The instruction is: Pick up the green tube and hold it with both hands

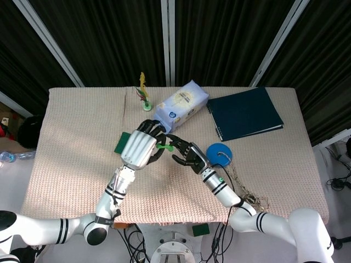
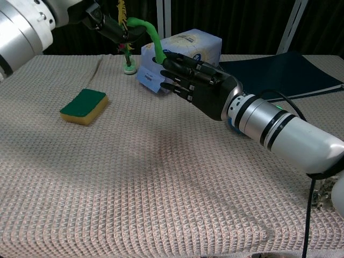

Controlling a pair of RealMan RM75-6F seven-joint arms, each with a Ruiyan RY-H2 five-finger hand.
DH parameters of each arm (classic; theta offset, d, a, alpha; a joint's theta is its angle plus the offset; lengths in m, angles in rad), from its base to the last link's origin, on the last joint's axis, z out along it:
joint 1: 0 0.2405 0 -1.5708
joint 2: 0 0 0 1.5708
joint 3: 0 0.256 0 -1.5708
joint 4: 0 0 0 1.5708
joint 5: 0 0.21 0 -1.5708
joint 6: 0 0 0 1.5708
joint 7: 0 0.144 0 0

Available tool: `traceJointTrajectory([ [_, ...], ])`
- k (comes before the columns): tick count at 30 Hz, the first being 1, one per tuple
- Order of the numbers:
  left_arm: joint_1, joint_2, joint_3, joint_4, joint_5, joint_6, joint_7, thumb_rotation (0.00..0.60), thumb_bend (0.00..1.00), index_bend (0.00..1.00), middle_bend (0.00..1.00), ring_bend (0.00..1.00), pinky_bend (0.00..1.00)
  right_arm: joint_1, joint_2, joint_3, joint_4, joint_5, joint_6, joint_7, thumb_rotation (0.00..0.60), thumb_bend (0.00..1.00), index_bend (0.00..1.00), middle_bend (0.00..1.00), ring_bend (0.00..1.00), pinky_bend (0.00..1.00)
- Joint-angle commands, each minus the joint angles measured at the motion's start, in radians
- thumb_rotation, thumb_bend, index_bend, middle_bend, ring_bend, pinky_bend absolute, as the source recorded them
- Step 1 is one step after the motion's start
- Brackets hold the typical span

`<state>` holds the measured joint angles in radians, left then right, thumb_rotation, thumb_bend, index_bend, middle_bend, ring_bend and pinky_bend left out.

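Note:
The green tube (image 2: 146, 30) is a bent, flexible piece held above the table. My left hand (image 2: 105, 23) grips its upper end at the top left of the chest view. From there the tube arcs down to the fingertips of my right hand (image 2: 194, 86). In the head view the white-backed left hand (image 1: 139, 149) and the black right hand (image 1: 184, 153) meet at mid-table. A short green stretch of the tube (image 1: 163, 146) shows between them. The right hand's fingers are stretched out, with the tube's free end between thumb and fingers, not closed on it.
A green and yellow sponge (image 2: 83, 106) lies on the woven cloth (image 2: 161, 183) under the left hand. A tissue pack (image 1: 181, 104), a small feather toy (image 1: 144, 94) and a dark binder (image 1: 244, 114) stand behind. A blue disc (image 1: 220, 154) and a tangled cord (image 1: 248, 193) lie at right.

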<state>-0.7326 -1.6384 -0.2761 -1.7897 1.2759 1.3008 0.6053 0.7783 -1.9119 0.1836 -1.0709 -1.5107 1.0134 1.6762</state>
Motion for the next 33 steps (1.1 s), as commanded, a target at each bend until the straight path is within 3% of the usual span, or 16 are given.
traceJointTrajectory([
  [1,-0.001,-0.002,0.001,0.0,0.001,0.001,0.001,0.6,0.39,0.59,0.36,0.22,0.24,0.001,0.0,0.0,0.0,0.001,-0.001,-0.002,0.6,0.31,0.44,0.11,0.0,0.0],
  [27,-0.001,-0.003,0.001,0.014,-0.015,-0.001,-0.017,0.6,0.39,0.59,0.36,0.22,0.24,-0.008,-0.003,-0.006,-0.009,0.015,-0.003,-0.036,0.6,0.37,0.57,0.14,0.0,0.0],
  [33,0.005,0.0,0.004,0.01,-0.02,-0.005,-0.046,0.6,0.39,0.59,0.36,0.22,0.24,-0.024,-0.005,0.001,-0.017,0.03,0.021,-0.141,0.6,0.37,0.59,0.14,0.0,0.0],
])
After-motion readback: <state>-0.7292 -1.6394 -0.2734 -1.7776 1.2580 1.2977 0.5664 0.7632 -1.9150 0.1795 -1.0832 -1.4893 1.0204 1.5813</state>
